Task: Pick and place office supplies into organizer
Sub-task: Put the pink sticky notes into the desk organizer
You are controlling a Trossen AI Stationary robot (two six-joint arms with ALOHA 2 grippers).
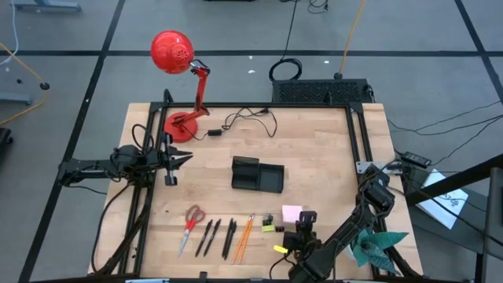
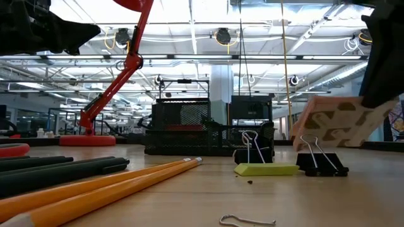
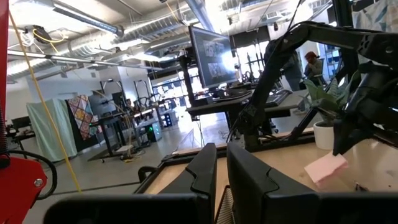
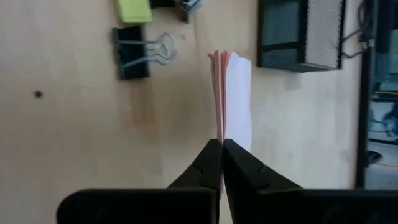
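At centre of the wooden surface (image 1: 314,157): organizer (image 1: 258,174), black; nothing can be made out inside it. Near front edge: right claw (image 4: 222,144) clenched on the sticky-note pad (image 4: 232,99), which the low view shows lifted and tilted clear of the surface. Beside it: binder clips (image 2: 322,162), yellow-green piece (image 2: 266,169). Row to the left: scissors (image 1: 191,224), pens (image 1: 212,237), pencils (image 1: 244,234). Left claw (image 1: 186,157), at left edge beside red lamp (image 1: 179,72): fingers slightly apart, holding nothing.

grey floor (image 1: 71,31) — taped lines, ceiling striplights (image 2: 189,28)
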